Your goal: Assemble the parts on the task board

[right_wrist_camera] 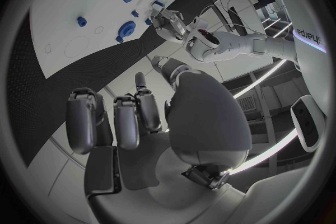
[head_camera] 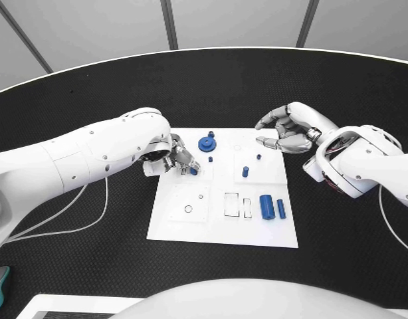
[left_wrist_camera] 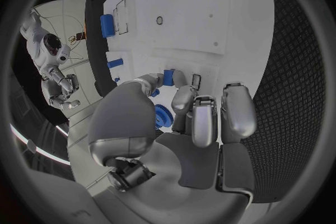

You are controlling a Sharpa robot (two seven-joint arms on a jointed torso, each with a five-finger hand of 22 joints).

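I have the left hand (head_camera: 178,160) at the board's (head_camera: 190,229) left edge, pinching a small blue part (left_wrist_camera: 168,77) low over its slot to seat it, while the right hand (head_camera: 288,129), fingers loosely curled on nothing, waits off the far right corner.

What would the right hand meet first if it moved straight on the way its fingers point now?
Probably the blue gear. The right hand points across the board's far edge toward it, nothing between. Its height is unclear, so it might pass over.
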